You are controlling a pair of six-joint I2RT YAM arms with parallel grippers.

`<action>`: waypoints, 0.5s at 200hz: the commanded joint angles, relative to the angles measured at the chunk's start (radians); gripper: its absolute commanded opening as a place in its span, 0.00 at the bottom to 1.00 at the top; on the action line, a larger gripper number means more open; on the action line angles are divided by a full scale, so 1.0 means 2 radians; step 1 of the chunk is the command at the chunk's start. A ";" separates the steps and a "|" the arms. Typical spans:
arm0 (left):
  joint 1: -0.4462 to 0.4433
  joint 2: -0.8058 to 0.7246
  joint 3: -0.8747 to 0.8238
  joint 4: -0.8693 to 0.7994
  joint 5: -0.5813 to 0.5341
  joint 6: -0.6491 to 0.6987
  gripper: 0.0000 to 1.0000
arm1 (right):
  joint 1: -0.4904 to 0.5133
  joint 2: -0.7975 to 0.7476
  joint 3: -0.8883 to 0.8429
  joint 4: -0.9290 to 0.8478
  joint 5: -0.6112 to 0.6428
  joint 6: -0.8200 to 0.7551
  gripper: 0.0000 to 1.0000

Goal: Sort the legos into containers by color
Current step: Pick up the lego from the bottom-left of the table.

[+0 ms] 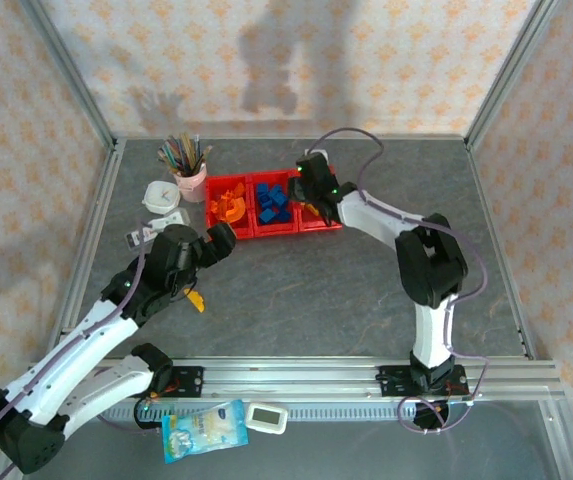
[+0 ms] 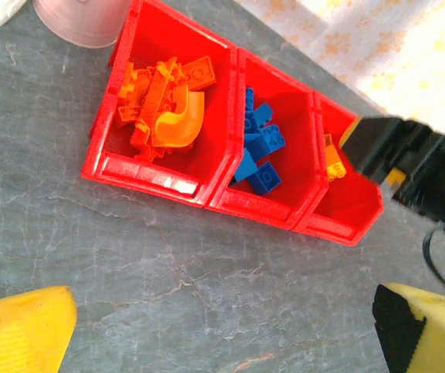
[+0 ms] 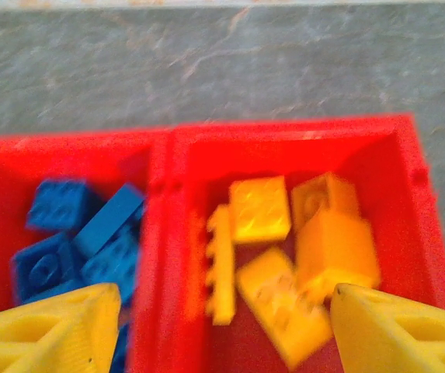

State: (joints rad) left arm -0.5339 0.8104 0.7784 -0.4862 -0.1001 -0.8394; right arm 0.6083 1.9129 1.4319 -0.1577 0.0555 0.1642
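A grey stone-patterned table (image 1: 366, 290), boxed in by cream floral-papered panels, carries a row of three joined red plastic open-top bins (image 1: 266, 236) toward its far side. The sort looks nearly complete. The left bin holds a heap of orange studded bricks (image 2: 164, 101), one of them a curved arch. The middle bin holds blue studded bricks (image 2: 259, 148), and the right bin holds yellow studded bricks (image 3: 259, 208). No colour appears mixed in with another. The right gripper (image 3: 222, 322) hangs directly over the yellow bin, its fingers spread wide with nothing between them. The left gripper (image 2: 224, 318) sits over bare table in front of the bins, likewise spread and empty. One small yellow-orange speck (image 1: 198, 300) lies on the table beside the left arm. It may be a last brick left to collect, but it is too small to tell.
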 commanded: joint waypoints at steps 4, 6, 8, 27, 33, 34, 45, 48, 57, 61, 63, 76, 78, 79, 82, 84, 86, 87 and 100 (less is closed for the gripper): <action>0.004 -0.031 0.013 -0.045 -0.034 -0.006 0.99 | 0.068 -0.070 -0.046 0.010 0.011 0.015 0.76; 0.004 -0.035 0.013 -0.049 -0.035 -0.006 0.99 | 0.072 -0.072 -0.050 0.011 0.012 0.017 0.77; 0.004 -0.037 0.013 -0.052 -0.037 -0.008 0.99 | 0.078 -0.075 -0.053 0.010 0.013 0.018 0.77; 0.004 -0.065 0.013 -0.089 -0.057 -0.019 0.99 | 0.133 -0.089 -0.081 0.018 0.013 0.036 0.79; 0.005 -0.074 0.013 -0.102 -0.064 -0.024 0.99 | 0.152 -0.090 -0.088 0.022 0.012 0.038 0.79; 0.005 -0.075 0.013 -0.104 -0.065 -0.024 0.99 | 0.155 -0.090 -0.088 0.022 0.012 0.038 0.80; 0.005 -0.090 0.016 -0.129 -0.075 -0.034 0.99 | 0.189 -0.090 -0.097 0.030 0.018 0.043 0.81; 0.005 -0.094 0.017 -0.135 -0.077 -0.035 0.99 | 0.197 -0.089 -0.098 0.033 0.018 0.045 0.82; 0.005 -0.106 0.019 -0.152 -0.086 -0.042 0.99 | 0.219 -0.084 -0.100 0.040 0.015 0.051 0.82; 0.005 -0.111 0.020 -0.159 -0.089 -0.045 0.99 | 0.227 -0.081 -0.101 0.043 0.013 0.054 0.83; 0.005 -0.114 0.021 -0.162 -0.091 -0.047 0.99 | 0.232 -0.079 -0.101 0.045 0.011 0.055 0.83; 0.005 -0.130 0.024 -0.183 -0.102 -0.057 0.99 | 0.258 -0.062 -0.098 0.056 -0.001 0.057 0.83; 0.005 -0.133 0.025 -0.186 -0.103 -0.058 0.99 | 0.262 -0.059 -0.096 0.058 -0.001 0.057 0.83; 0.005 -0.134 0.025 -0.188 -0.104 -0.058 0.99 | 0.263 -0.058 -0.096 0.059 -0.002 0.057 0.83; 0.005 -0.136 0.026 -0.191 -0.106 -0.060 0.99 | 0.269 -0.054 -0.094 0.062 -0.003 0.057 0.84; 0.005 -0.139 0.027 -0.194 -0.107 -0.061 0.99 | 0.273 -0.050 -0.093 0.064 -0.005 0.056 0.84; 0.005 -0.141 0.027 -0.197 -0.108 -0.062 0.99 | 0.276 -0.047 -0.092 0.066 -0.006 0.055 0.84; 0.005 -0.142 0.027 -0.198 -0.109 -0.063 0.99 | 0.278 -0.045 -0.091 0.067 -0.006 0.055 0.84; 0.005 -0.151 0.030 -0.212 -0.118 -0.070 0.99 | 0.296 -0.017 -0.071 0.068 -0.014 0.053 0.85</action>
State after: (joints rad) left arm -0.5339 0.5411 0.8028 -0.7868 -0.2573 -0.9295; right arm 1.1522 1.7931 1.2438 -0.0662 0.0425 0.2516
